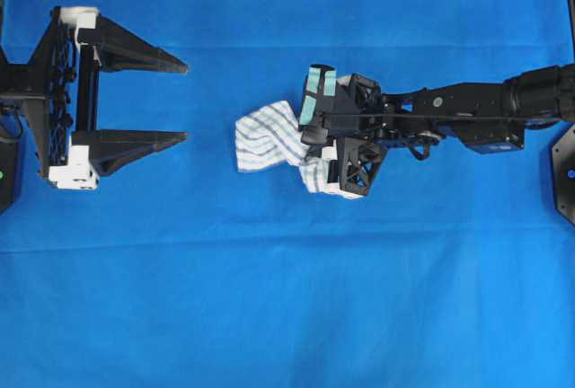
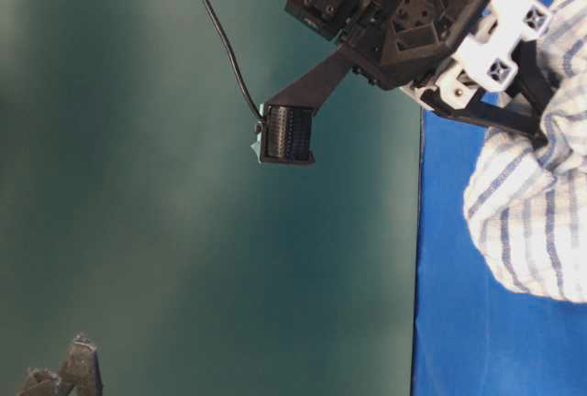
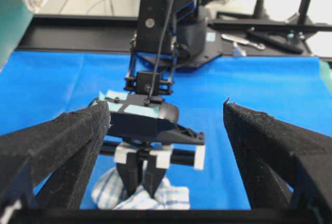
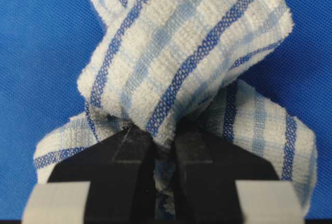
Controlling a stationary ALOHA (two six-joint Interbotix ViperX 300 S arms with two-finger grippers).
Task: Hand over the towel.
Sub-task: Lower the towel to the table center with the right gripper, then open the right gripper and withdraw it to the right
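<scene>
The towel (image 1: 269,136) sits bunched near the middle of the blue table cloth (image 1: 287,316), a little right of centre from above. It is crumpled rather than flat, so its long axis is loose, but the bundle runs roughly along the line between the two arms, its free end pointing left toward the left gripper (image 1: 184,101) and its other end tucked under the right gripper (image 1: 314,141). Seen from the right wrist, a fold twists upward out of the pinch and the striped check runs diagonally across it.

The right gripper has its two black fingers (image 4: 129,167) squeezed nearly together on a pinch of the towel, with cloth bulging out on both sides of them. From the left wrist view the same fingers point down into the cloth, which spreads a little at their tips; whether it rests on the table or hangs just above it I cannot tell.

The left gripper faces it from the far left, jaws spread wide and holding nothing, with its two long fingers (image 1: 144,57) pointing toward the towel. A strip of bare blue cloth lies between those fingertips and the towel's near edge. Above and below the towel the cloth is bare out to the table's edges.
</scene>
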